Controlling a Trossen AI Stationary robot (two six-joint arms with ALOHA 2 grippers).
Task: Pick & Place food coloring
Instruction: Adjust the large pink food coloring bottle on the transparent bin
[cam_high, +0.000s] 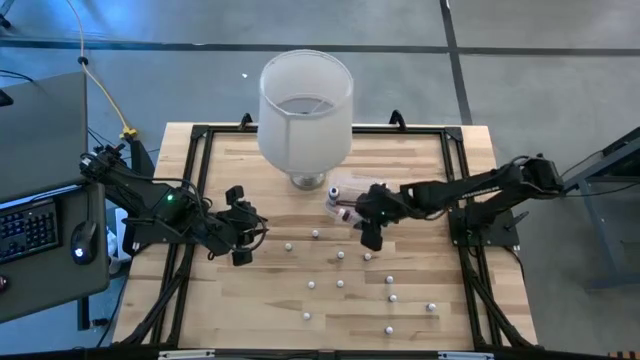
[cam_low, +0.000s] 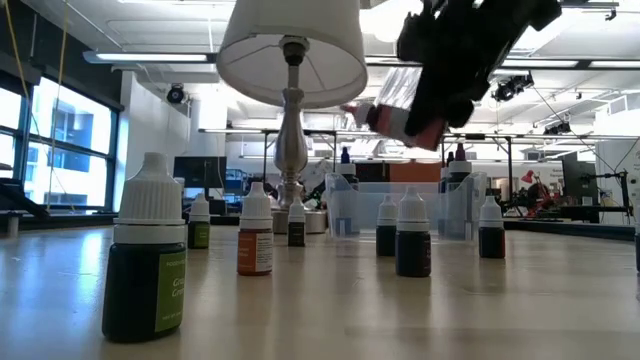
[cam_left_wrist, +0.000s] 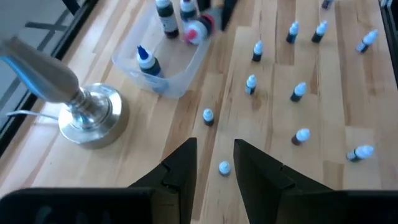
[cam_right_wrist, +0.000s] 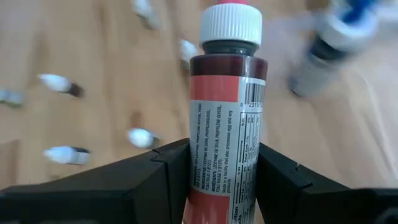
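Several tiny food coloring bottles (cam_high: 340, 284) with white caps stand scattered on the wooden table (cam_high: 250, 300). More bottles (cam_left_wrist: 148, 62) stand in the clear tub (cam_left_wrist: 180, 78) next to the lamp's base (cam_left_wrist: 90, 115). My right gripper (cam_high: 366, 228) hangs beside the tub, shut on a red-labelled bottle (cam_right_wrist: 227, 112). My left gripper (cam_high: 240, 238) hovers over the table's left part, open, with nothing between its fingers (cam_left_wrist: 180, 168). My right gripper pinches the red-labelled bottle by the lower part of its body (cam_right_wrist: 205, 171) between its two fingers. The bottle lies along the fingers, its white cap (cam_right_wrist: 230, 23) pointing away from the wrist. It is lifted clear of the table and is nearly level, its cap end slightly higher.
A tall lamp with a big white shade (cam_high: 305, 105) stands at the table's far middle, close to the tub. Black rails (cam_high: 195, 190) run along the table's sides. A keyboard and mouse (cam_high: 82, 242) sit on a side desk to the left.
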